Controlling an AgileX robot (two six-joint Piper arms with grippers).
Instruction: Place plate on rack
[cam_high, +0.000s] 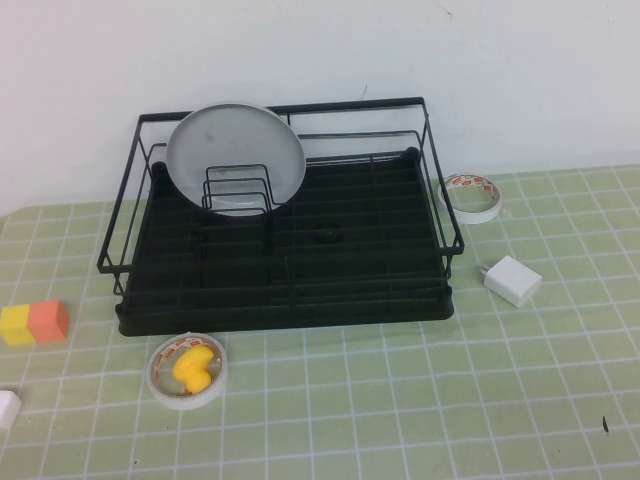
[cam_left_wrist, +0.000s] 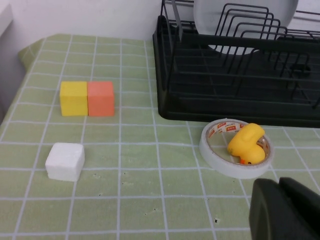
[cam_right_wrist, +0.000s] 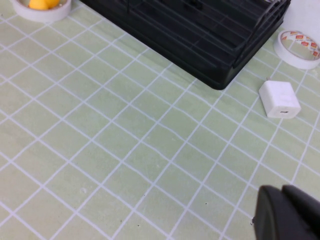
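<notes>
The pale grey-blue plate (cam_high: 235, 150) stands upright on edge among the wire dividers at the back left of the black wire rack (cam_high: 290, 310). It also shows in the left wrist view (cam_left_wrist: 240, 15) behind the dividers of the rack (cam_left_wrist: 225, 105). A corner of the rack shows in the right wrist view (cam_right_wrist: 210, 45). Neither arm shows in the high view. My left gripper (cam_left_wrist: 281, 184) is shut and empty, high over the mat near the duck tape roll. My right gripper (cam_right_wrist: 282, 190) is shut and empty over bare mat, well away from the rack.
A white tape roll with a yellow duck inside (cam_high: 187, 372) lies in front of the rack. A second tape roll (cam_high: 472, 195) and a white charger (cam_high: 512, 280) lie right of it. Yellow and orange blocks (cam_high: 33, 322) and a white block (cam_left_wrist: 65, 161) lie to the left.
</notes>
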